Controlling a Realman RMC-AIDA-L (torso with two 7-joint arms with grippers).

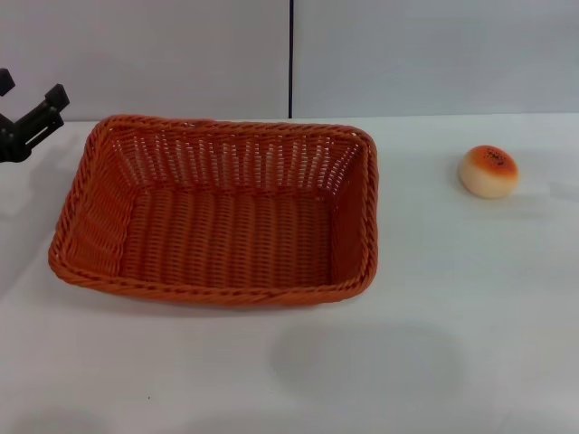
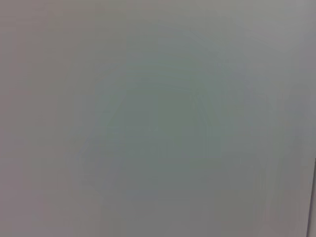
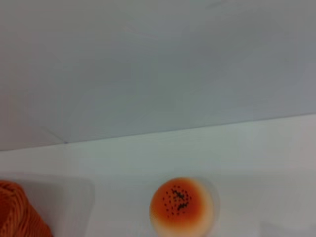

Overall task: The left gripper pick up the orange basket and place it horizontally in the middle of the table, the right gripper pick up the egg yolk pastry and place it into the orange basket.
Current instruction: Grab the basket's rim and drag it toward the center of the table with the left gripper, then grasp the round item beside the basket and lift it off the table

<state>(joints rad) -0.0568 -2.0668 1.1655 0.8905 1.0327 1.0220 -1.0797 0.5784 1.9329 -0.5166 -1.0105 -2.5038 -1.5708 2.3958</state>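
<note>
Orange basket (image 1: 217,212) empty on white surface (image 1: 434,344), left gripper (image 1: 32,122) just beside its rim, jaws spread, egg yolk pastry (image 1: 488,171) well apart.

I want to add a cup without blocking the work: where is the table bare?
Bare table lies in front of the orange basket, and between it and the egg yolk pastry. Tightest is the far left edge, where the left pincer hangs beside the basket's corner.

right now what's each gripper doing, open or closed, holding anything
Left gripper: open, holding nothing, at the table's left edge, apart from the orange basket.
Right gripper: not in view.
</note>
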